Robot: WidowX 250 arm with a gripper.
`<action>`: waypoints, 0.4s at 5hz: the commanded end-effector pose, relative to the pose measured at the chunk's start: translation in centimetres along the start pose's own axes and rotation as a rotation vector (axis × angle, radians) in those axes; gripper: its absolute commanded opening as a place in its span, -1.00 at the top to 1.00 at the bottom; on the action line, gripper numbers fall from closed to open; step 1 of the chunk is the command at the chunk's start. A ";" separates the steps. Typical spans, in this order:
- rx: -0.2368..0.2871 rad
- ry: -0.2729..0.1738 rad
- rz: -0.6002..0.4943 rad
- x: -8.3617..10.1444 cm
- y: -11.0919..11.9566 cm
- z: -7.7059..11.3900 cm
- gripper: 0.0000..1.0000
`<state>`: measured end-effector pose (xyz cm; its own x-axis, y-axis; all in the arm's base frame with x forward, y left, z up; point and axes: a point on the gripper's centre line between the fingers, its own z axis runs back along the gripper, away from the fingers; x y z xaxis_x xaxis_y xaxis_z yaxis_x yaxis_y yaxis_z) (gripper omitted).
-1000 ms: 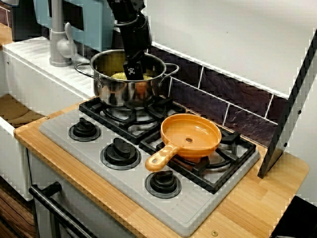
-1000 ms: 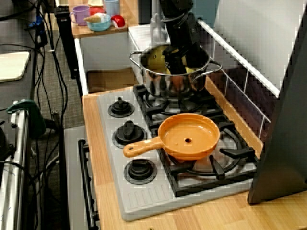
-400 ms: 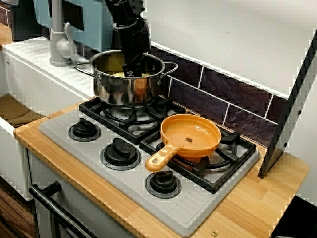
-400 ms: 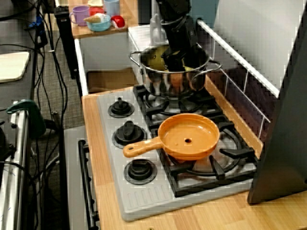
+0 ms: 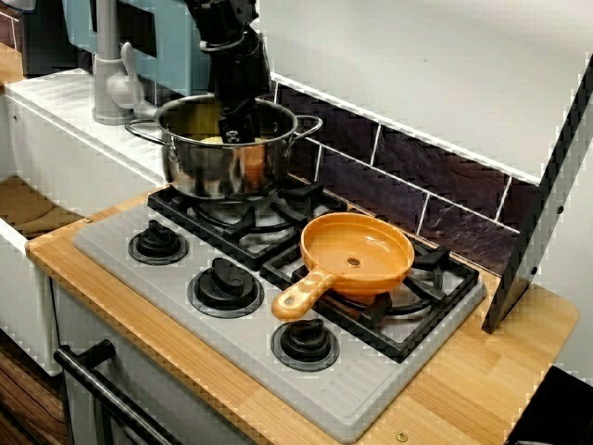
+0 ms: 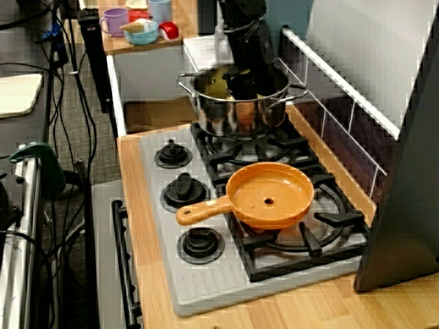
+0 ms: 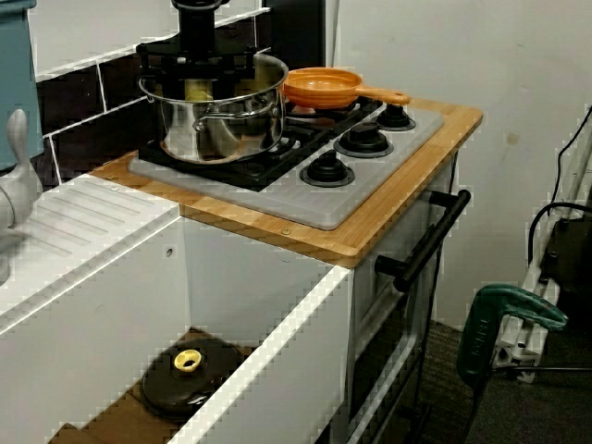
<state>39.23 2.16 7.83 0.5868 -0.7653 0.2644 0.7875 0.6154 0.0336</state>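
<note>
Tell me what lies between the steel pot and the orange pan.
Only bare black grate between pot and pan, clearest in the view from above.

The wooden counter (image 5: 482, 371) before me carries a grey stove top (image 5: 111, 243) across mid-frame. On its black grates (image 5: 243, 232), an orange pan (image 5: 357, 255) sits right of centre. A steel pot (image 5: 208, 167) is at upper left.

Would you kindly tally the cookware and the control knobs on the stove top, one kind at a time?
Steel pot: 1
Orange pan: 1
Black control knobs: 3
Total: 5
</note>
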 end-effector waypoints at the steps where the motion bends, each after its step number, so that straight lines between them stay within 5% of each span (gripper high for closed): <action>1: 0.030 -0.046 0.002 0.4 -0.1 5.5 1.00; 2: 0.028 -0.064 0.002 0.1 -0.7 6.8 1.00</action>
<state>37.31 2.51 11.74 0.5953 -0.7484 0.2925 0.7851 0.6192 -0.0136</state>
